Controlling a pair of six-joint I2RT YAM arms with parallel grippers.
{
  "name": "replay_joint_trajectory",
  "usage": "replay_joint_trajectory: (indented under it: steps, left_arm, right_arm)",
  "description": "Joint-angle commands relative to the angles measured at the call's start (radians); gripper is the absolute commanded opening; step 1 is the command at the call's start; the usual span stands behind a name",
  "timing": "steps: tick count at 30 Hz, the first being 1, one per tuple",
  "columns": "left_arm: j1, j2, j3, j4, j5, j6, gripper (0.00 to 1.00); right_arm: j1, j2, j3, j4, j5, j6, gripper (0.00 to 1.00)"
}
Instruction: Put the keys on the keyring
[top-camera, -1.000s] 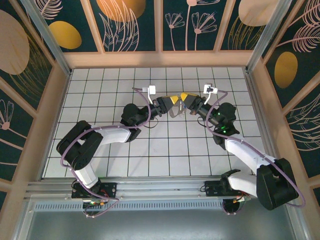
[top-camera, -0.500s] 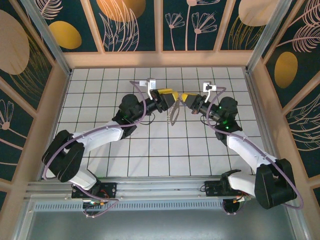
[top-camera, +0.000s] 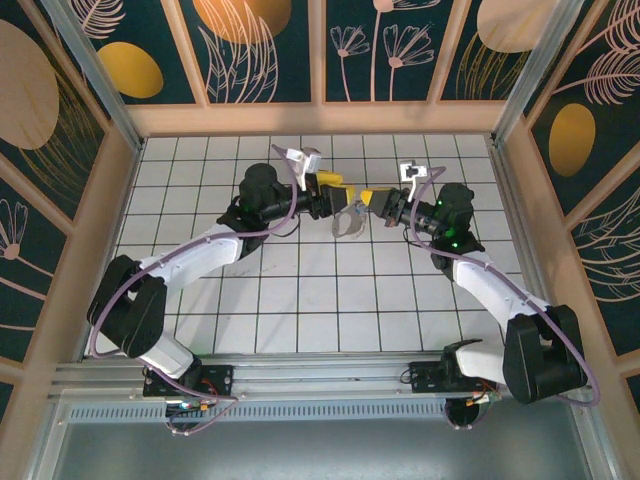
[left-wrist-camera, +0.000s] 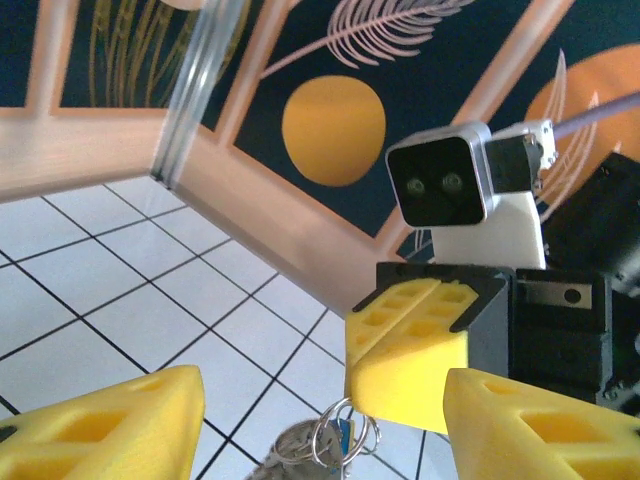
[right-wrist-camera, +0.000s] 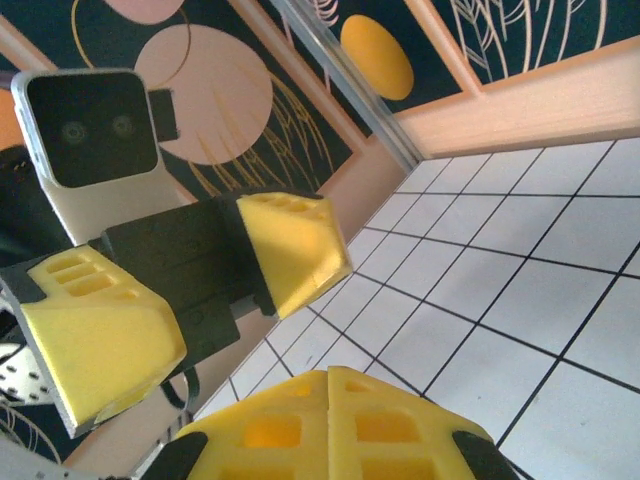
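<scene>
Top camera looks steeply down on the tiled table (top-camera: 300, 310); wrist cameras (left-wrist-camera: 440, 185) face each other closely.

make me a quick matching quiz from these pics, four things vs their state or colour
Things:
1. left claw
2. right claw
3. keyring
4. key head

States:
a. blue
b. open
c. shut on the keyring
d. dangling between the two claws

Pairs: 1-b, 2-c, 3-d, 4-a
</scene>
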Motion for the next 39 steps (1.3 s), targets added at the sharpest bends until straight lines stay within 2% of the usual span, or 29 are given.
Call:
replay_joint_trajectory:
  steps: [1,6,11,19,22,25,27,31,33,35,36,39]
  left_arm:
    - [0.017,0.03,0.037,-0.046,0.104,0.071,0.64]
    - [0.02,0.063,0.044,-0.034,0.167,0.072,0.63]
    - [0.02,0.109,0.051,0.065,0.253,0.0,0.57]
    - [0.02,0.162,0.048,0.194,0.297,-0.086,0.2]
    - [0.021,0.162,0.047,0.207,0.302,-0.093,0.19]
    - [0.02,0.163,0.046,0.213,0.303,-0.095,0.1]
    - [0.02,0.164,0.045,0.22,0.305,-0.103,0.0]
    - [0.02,0.158,0.029,0.252,0.305,-0.123,0.0]
    - [0.02,0.147,0.013,0.277,0.291,-0.139,0.0]
    - [0.02,0.137,-0.006,0.298,0.269,-0.15,0.0]
    - [0.02,0.137,-0.015,0.31,0.259,-0.158,0.0]
    - [0.02,0.094,-0.035,0.334,0.238,-0.174,0.0]
  right_arm:
    - [-0.007,0.004,0.045,0.025,-0.054,-0.024,0.0]
    - [-0.007,0.002,0.042,0.027,-0.056,-0.021,0.0]
    - [-0.007,0.006,0.036,0.039,-0.055,-0.014,0.0]
    - [-0.006,0.014,0.032,0.043,-0.051,-0.014,0.0]
    - [-0.005,0.02,0.032,0.046,-0.051,-0.014,0.0]
    - [-0.005,0.026,0.031,0.054,-0.05,-0.011,0.0]
    - [-0.006,0.029,0.03,0.062,-0.053,-0.007,0.0]
    - [-0.011,0.01,0.025,0.051,-0.036,-0.007,0.0]
    - [-0.025,-0.021,0.012,0.042,-0.02,-0.004,0.23]
    - [-0.041,-0.054,-0.008,0.042,-0.002,0.002,0.41]
    - [-0.052,-0.072,-0.02,0.043,0.001,0.007,0.46]
    - [-0.068,-0.116,-0.057,0.045,0.005,0.013,0.52]
